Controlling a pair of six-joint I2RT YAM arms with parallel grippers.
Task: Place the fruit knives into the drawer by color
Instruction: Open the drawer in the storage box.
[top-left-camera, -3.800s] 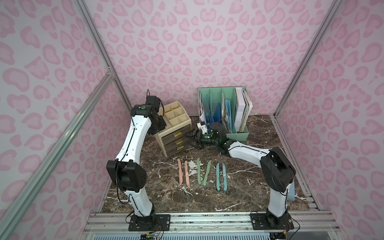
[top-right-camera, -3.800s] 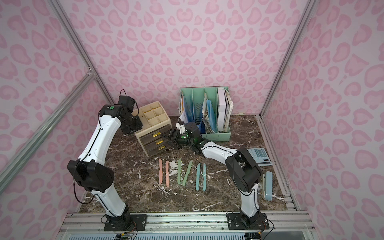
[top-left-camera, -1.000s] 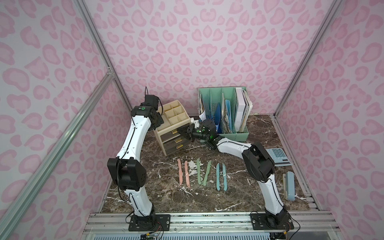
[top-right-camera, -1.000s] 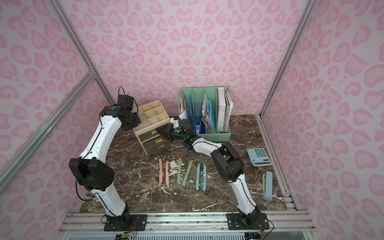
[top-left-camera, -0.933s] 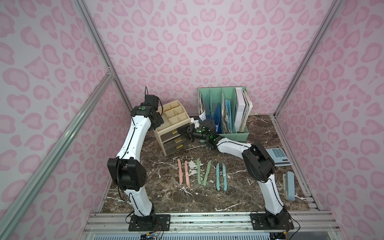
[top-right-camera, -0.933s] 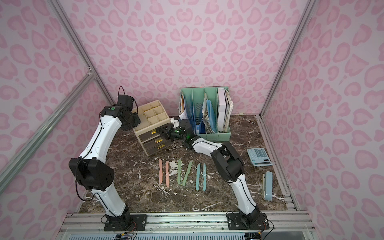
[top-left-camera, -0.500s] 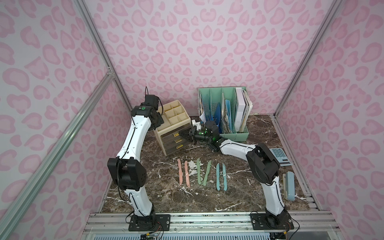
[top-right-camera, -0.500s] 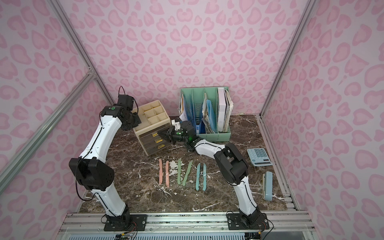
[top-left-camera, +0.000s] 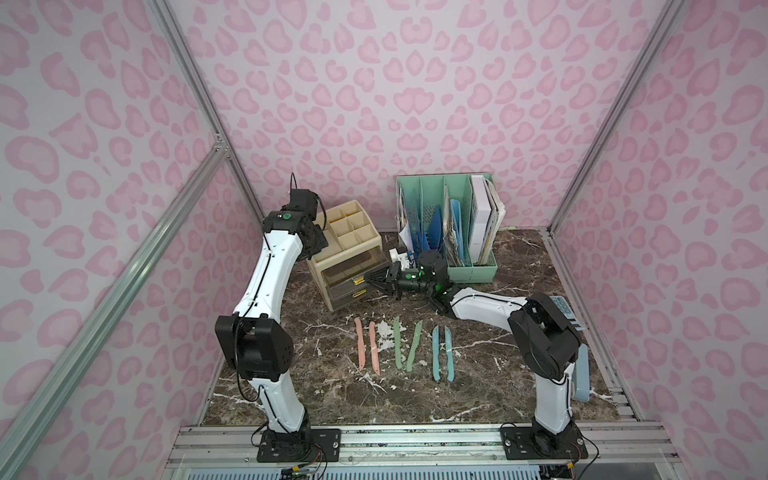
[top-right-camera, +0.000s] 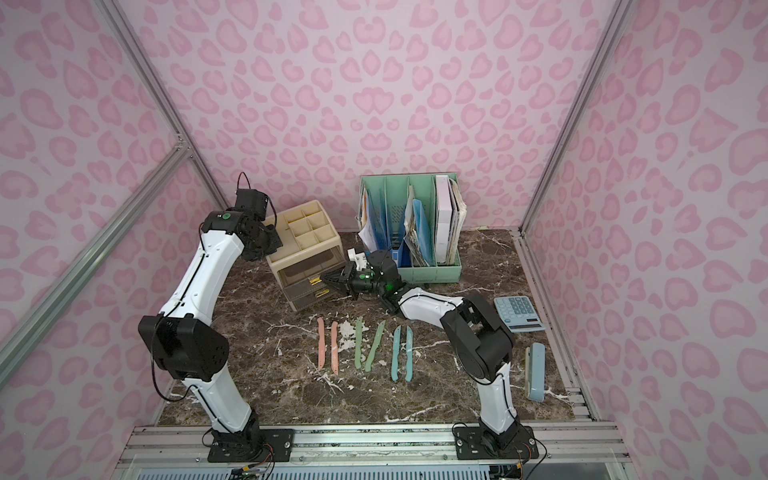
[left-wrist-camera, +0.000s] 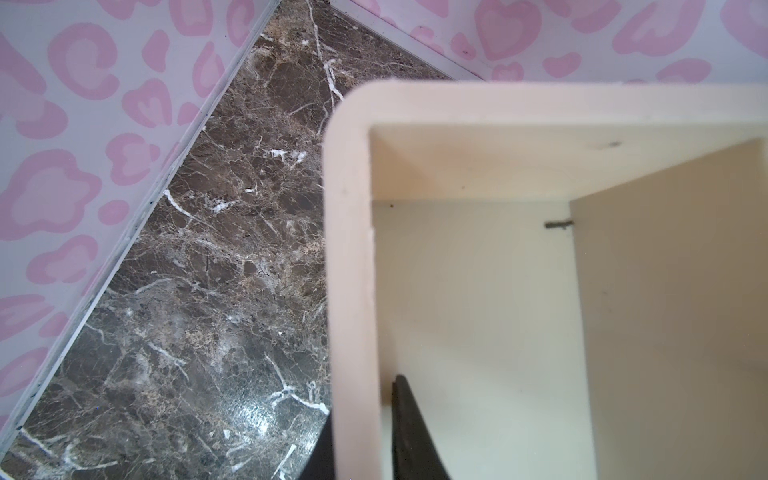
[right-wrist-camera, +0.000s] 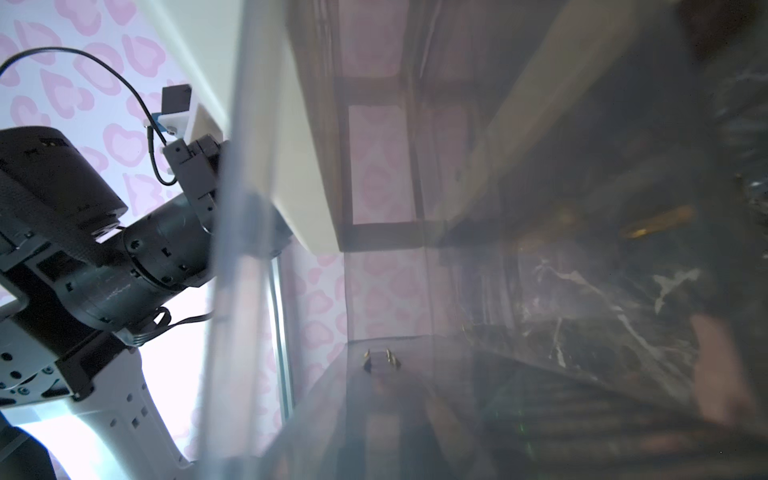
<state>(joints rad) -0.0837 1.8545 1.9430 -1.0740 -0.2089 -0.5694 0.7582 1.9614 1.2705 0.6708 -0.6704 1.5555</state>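
Clamping drawer unit (top-left-camera: 345, 232) wall with left gripper (left-wrist-camera: 361, 399) jaws; pinching drawer handle (top-left-camera: 360, 282) with right gripper (top-left-camera: 368, 281) jaws.

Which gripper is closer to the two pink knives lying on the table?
The right. The right gripper is closed on the drawer handle on the organizer's front, just behind the pink knives; the left gripper clamps the organizer's left side wall.

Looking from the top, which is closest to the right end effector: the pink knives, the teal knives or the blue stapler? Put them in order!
1. Pink knives: nearest, at the row's left end, close to the right end effector.
2. Teal knives: farther, at the row's right end.
3. Stapler: farthest, out at the robot's far right.
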